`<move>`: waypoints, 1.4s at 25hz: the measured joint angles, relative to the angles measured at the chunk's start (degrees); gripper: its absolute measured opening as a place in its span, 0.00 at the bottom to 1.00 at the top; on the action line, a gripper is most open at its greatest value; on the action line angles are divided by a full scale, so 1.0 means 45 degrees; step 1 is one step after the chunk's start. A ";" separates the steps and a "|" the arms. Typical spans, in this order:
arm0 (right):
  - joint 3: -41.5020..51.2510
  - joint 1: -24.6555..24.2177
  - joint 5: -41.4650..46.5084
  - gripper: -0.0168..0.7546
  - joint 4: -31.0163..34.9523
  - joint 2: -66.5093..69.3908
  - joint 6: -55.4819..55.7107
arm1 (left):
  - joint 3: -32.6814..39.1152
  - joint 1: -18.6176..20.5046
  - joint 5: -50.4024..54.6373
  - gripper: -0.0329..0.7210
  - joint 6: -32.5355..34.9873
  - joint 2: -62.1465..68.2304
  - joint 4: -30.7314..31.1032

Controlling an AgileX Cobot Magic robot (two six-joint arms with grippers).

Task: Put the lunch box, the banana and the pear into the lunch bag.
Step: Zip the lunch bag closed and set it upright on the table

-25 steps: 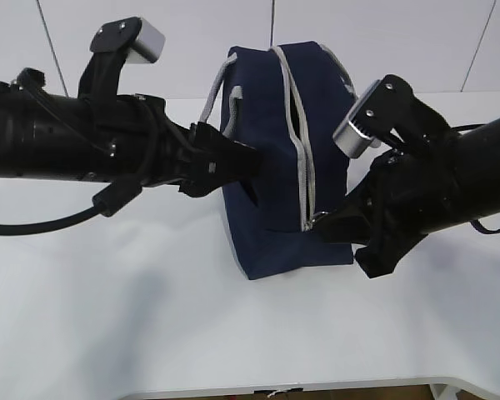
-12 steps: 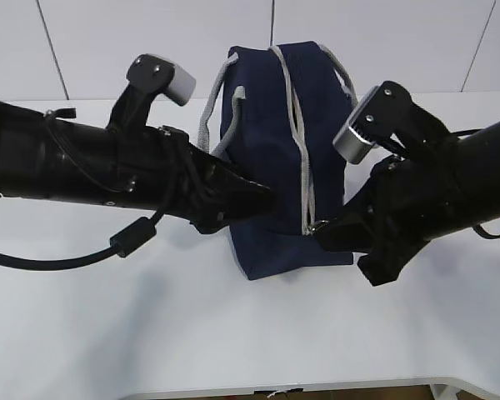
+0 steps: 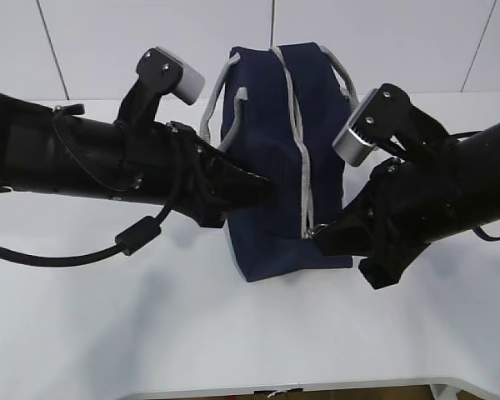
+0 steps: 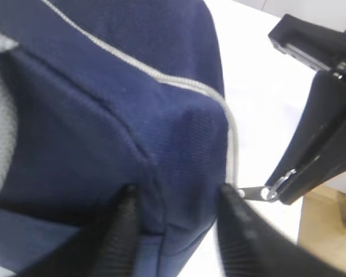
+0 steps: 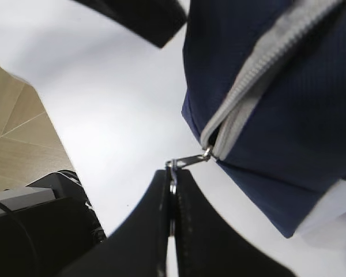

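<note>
The navy lunch bag stands mid-table, its grey zipper running down the near face. My left gripper comes in from the left. In the left wrist view its fingers straddle the lunch bag's lower corner, half open and closing on the fabric. My right gripper sits at the bag's bottom right. It is shut on the metal ring pull at the zipper's end, which also shows as the ring pull in the left wrist view. The lunch box, the banana and the pear are out of view.
Grey strap handles arch over the bag's top. The bag rests on a white table whose front edge runs along the bottom. A panelled wall stands close behind. Both black arms crowd the bag's sides.
My left gripper has slid from the bag's left side to its near lower corner and narrowed onto the fabric. The zipper's gaping upper part now lies flatter. The right gripper has barely moved.
</note>
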 joint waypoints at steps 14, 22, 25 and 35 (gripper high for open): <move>-0.0324 0.0000 0.0358 0.05 -0.0403 0.0000 0.0611 | 0.0000 0.0000 0.0039 0.02 0.0098 0.0193 0.0000; -0.2091 0.0000 0.1652 0.05 -0.3055 0.0000 0.4126 | 0.0000 0.0000 0.0362 0.02 0.0098 0.0193 0.0000; -0.2775 0.0000 0.2099 0.05 -0.3239 0.0000 0.4798 | 0.0000 0.0000 0.0362 0.02 0.0102 0.0193 0.0000; -0.4174 0.0000 0.3154 0.05 -0.3848 0.0000 0.7567 | 0.0000 0.0000 0.0383 0.02 0.0124 0.0193 0.0000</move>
